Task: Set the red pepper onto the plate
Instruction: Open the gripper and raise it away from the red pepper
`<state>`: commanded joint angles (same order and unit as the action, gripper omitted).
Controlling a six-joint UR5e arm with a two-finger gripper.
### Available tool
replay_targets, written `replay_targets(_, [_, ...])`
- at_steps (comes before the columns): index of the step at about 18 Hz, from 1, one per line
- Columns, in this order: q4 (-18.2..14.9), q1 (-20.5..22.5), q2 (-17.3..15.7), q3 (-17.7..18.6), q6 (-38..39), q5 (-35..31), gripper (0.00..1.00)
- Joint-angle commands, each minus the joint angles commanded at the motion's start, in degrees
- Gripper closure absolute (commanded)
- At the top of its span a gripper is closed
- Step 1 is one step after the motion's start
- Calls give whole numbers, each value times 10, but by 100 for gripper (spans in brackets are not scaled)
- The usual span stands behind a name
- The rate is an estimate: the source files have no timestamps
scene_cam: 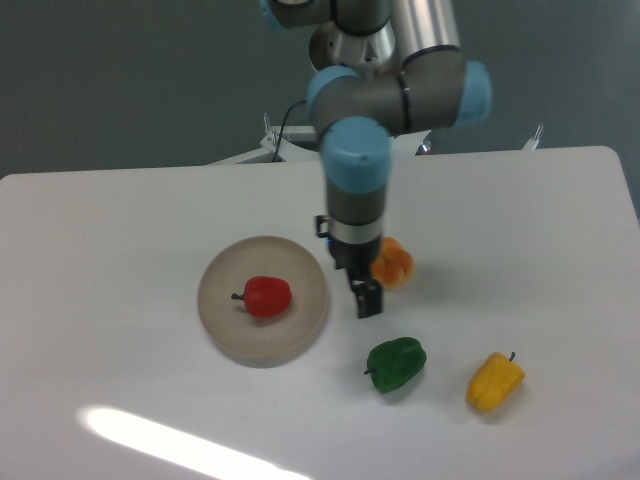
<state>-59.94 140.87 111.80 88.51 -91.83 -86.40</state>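
The red pepper (267, 296) lies on the beige-grey plate (232, 335), a little above the plate's middle, with its dark stem pointing left. Nothing touches it. My gripper (366, 299) hangs to the right of the plate, off its rim and apart from the pepper. Its black fingers point down and hold nothing. From this angle I cannot make out the gap between them.
An orange lobed bread roll sits right behind the gripper, partly hidden by the wrist. A green pepper (396, 363) lies just below the gripper and a yellow pepper (494, 381) further right. A bright glare streak (180, 445) crosses the table's front left.
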Motion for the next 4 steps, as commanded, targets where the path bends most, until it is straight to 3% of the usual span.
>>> replay_targets(4, [1,8,3,-5,-12,-10,0])
